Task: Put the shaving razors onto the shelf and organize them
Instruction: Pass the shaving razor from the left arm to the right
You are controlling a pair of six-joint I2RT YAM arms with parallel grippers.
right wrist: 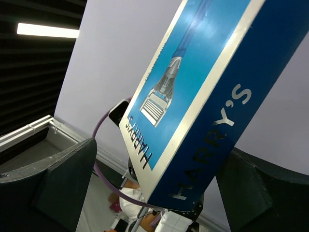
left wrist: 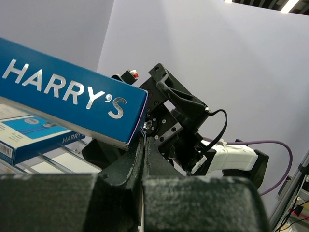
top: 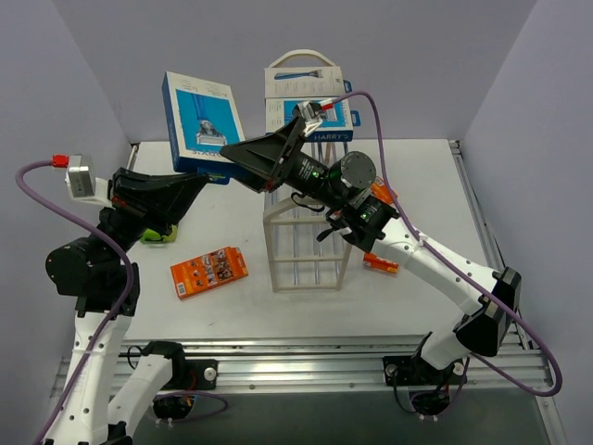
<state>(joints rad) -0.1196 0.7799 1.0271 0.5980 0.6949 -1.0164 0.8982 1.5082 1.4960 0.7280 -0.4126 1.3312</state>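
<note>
Since the tall cream-white wire-bar shelf (top: 276, 246) stands at frame centre, nearer our right arm, we read this as a handover. Our left gripper (top: 206, 176) is clamped on the lower edge of a blue-and-white flat cardboard HARRY'S razor box (top: 199, 116), holding it aloft at upper left. Our right gripper (top: 243, 153) has its jaws spread wide around that box's near corner, just starting to close. A matching blue box (top: 306, 102) sits on the top tier, and an orange flat box (top: 208, 271) waits on the white table (top: 417, 185).
</note>
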